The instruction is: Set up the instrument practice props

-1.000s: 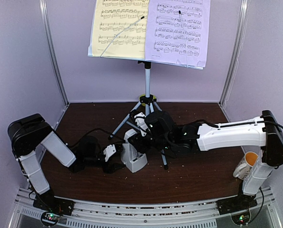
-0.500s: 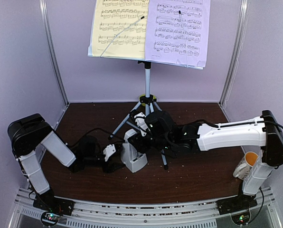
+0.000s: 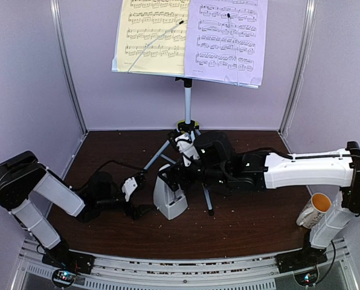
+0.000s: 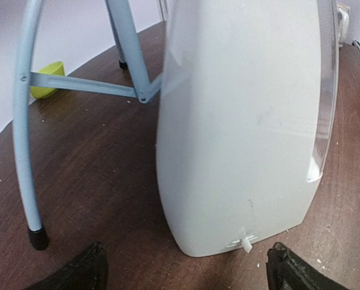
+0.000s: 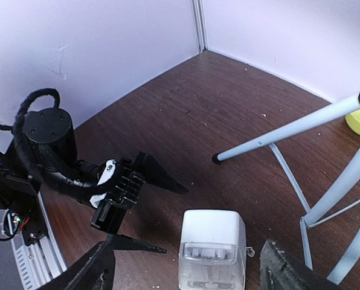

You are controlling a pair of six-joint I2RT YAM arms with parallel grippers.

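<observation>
The small white pyramid metronome [image 3: 169,197] stands upright on the brown table, in front of the grey tripod [image 3: 188,109]. My left gripper [image 3: 145,193] lies low just left of it, open, its fingers apart from the metronome's wall [image 4: 240,121]. My right gripper [image 3: 174,172] hovers above the metronome's top [image 5: 211,241], open and holding nothing. In the left wrist view the left gripper [image 4: 189,269] shows only its two black tips. The yellow sheet [image 3: 150,36] and the lilac sheet [image 3: 225,39] rest side by side on the music stand.
Tripod legs [image 4: 23,139] spread to the left of and behind the metronome. A small yellow-green bowl [image 5: 358,121] sits by the back wall behind the tripod. A white mug with an orange inside [image 3: 313,209] leans by the right arm's base. Lilac walls close in three sides.
Both grippers have opened wide and let go of the metronome. The left arm has drawn back to the left, and the right gripper has lifted up and back.
</observation>
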